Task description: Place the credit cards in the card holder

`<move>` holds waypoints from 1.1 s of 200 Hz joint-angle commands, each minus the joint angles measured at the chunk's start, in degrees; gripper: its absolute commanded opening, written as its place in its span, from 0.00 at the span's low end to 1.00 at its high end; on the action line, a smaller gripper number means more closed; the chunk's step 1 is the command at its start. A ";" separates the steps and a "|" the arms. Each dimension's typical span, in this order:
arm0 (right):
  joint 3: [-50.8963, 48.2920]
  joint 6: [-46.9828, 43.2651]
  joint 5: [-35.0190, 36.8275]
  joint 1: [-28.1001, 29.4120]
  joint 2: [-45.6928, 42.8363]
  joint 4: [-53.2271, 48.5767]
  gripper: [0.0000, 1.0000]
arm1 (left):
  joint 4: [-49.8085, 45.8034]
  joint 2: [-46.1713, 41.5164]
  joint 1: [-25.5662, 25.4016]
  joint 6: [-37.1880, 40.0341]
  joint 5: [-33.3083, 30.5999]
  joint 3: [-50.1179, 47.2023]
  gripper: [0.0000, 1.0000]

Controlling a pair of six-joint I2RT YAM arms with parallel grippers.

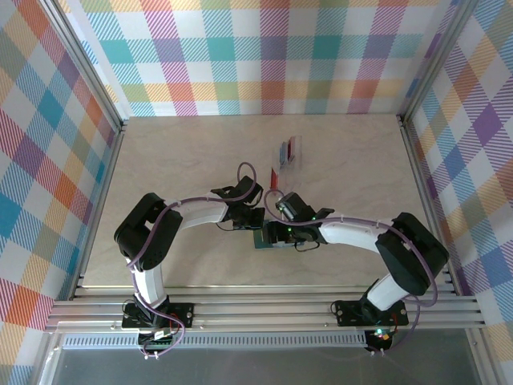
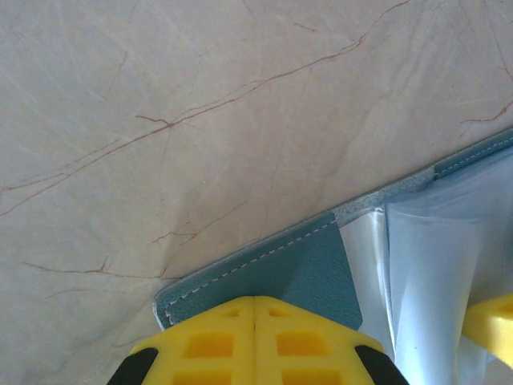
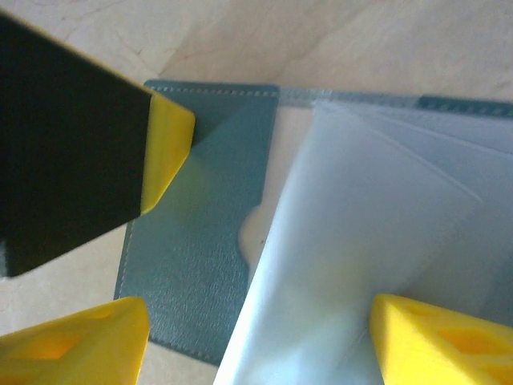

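While my left gripper (image 2: 255, 313), jaws closed, pins the one card holder (image 3: 188, 249) open on the table (image 1: 176, 176), my right gripper (image 3: 256, 341) hangs spread wide over its clear sleeves (image 3: 377, 224). I count three credit cards (image 1: 292, 145) beyond it: a blue and a red together, and a lone red card (image 1: 273, 178) nearer.

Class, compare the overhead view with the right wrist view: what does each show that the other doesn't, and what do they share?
Overhead, not the wrist: both arms whole, the checked walls, and credit cards farther back on the table, with one red card nearer the arms. Right wrist, not overhead: the card holder's clear sleeves fanned open, its notched teal pocket, the shut left claw on its corner, and the right claw open. Both: the teal holder on the pale table.
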 commanded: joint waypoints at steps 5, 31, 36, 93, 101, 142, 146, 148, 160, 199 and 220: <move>-2.77 2.85 -4.24 0.02 -1.97 1.01 0.73 | -4.05 6.86 -0.26 0.41 -0.96 -2.67 0.00; -5.34 4.36 -4.27 0.12 -3.83 0.81 0.73 | -4.01 6.98 -0.31 0.41 -1.05 -2.62 0.00; -5.82 4.59 -4.12 0.12 -4.14 0.72 0.73 | -3.99 6.98 -0.31 0.44 -1.01 -2.58 0.00; -7.21 5.45 -3.88 0.19 -3.85 1.16 0.74 | -3.91 7.33 -0.28 0.33 -0.72 -2.54 0.00; -6.87 5.44 -3.74 0.21 -3.73 1.02 0.74 | -3.94 7.34 -0.28 0.31 -0.79 -2.54 0.00; -4.35 3.59 -2.94 0.19 -3.61 1.16 0.74 | -3.96 7.17 -0.31 0.37 -0.54 -2.52 0.00; -4.02 3.31 -2.80 0.14 -3.73 1.23 0.74 | -3.94 7.12 -0.30 0.33 -0.57 -2.48 0.00; -3.83 3.22 -2.72 0.13 -3.70 1.19 0.73 | -3.92 7.11 -0.29 0.33 -0.58 -2.53 0.00; -2.63 2.29 -2.14 0.16 -4.00 1.14 0.73 | -3.91 6.94 -0.27 0.33 -0.53 -2.61 0.00; 1.21 -0.46 -0.05 0.16 -2.94 -0.25 0.65 | -3.70 6.33 -0.18 0.33 0.07 -2.89 0.00; 2.23 -1.06 -0.38 0.15 -1.88 0.05 0.63 | -3.01 6.20 0.13 0.21 1.37 -3.20 0.00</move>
